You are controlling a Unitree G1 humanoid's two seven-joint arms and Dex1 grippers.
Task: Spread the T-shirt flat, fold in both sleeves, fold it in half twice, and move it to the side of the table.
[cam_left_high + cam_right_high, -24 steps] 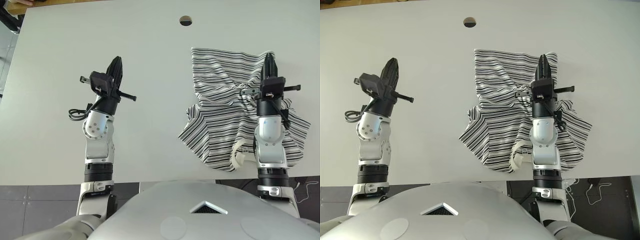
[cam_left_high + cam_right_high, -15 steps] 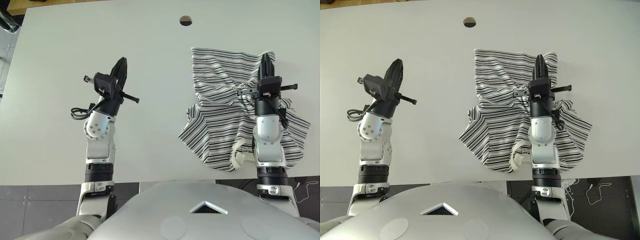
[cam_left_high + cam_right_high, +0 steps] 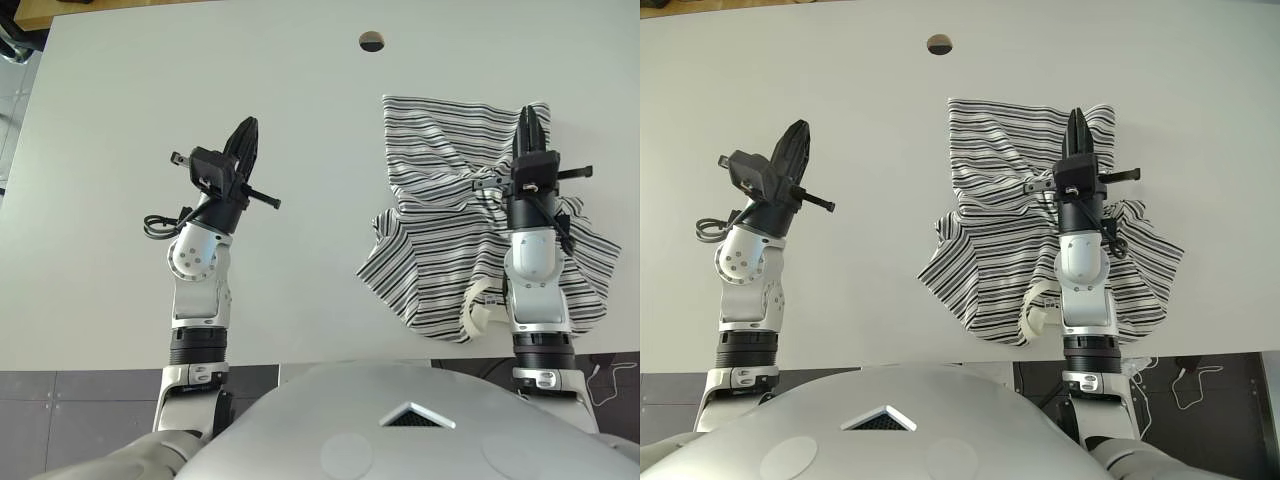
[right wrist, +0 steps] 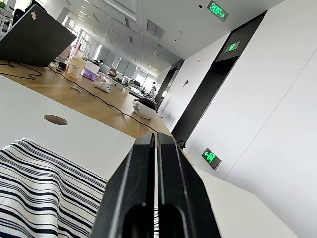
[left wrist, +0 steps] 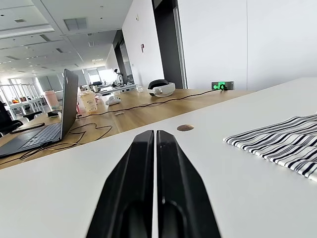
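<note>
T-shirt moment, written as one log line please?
black-and-white striped T-shirt: crumpled, unfolded | left gripper: shut, over white table | right gripper: shut, over T-shirt

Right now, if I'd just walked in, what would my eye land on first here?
The black-and-white striped T-shirt lies rumpled on the right part of the white table, not yet spread flat. The right pincer, shut, hangs over it, and the left pincer, also shut, hangs over bare tabletop on the left. A small round hole sits near the table's far edge.
</note>
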